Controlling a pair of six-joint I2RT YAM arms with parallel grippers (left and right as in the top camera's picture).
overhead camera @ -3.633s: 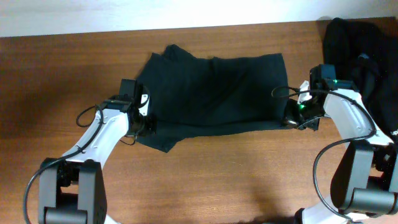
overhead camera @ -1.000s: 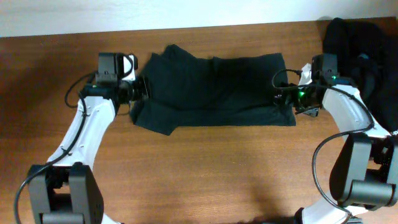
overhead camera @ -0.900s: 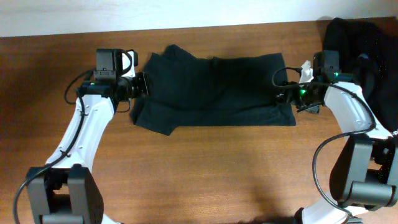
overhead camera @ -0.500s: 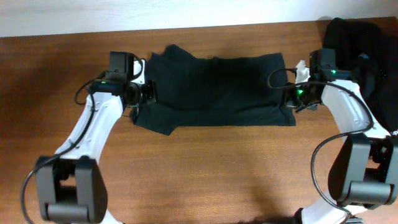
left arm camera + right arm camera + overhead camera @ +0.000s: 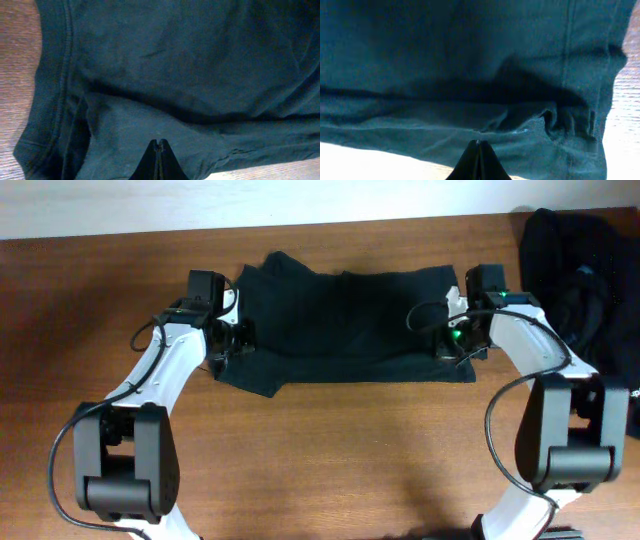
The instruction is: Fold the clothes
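Mid-fold on a wood-grain table [image 5: 350, 470]: the left gripper [image 5: 238, 340], fingers pressed together, sits on the 9 o'clock edge of a black garment [image 5: 340, 320] that lies as a wide band toward the table's 12 o'clock. The right gripper [image 5: 452, 345], fingers likewise together, sits on its 3 o'clock edge. Whether either pinches cloth cannot be told. The soft, matte knit shows a stitched, ribbed hem and shallow creases, its near layer doubled. The next move likely calls for drawing the left gripper back to the left, leaving the limp fabric lying. More black clothes [image 5: 575, 260] are heaped at 2 o'clock.
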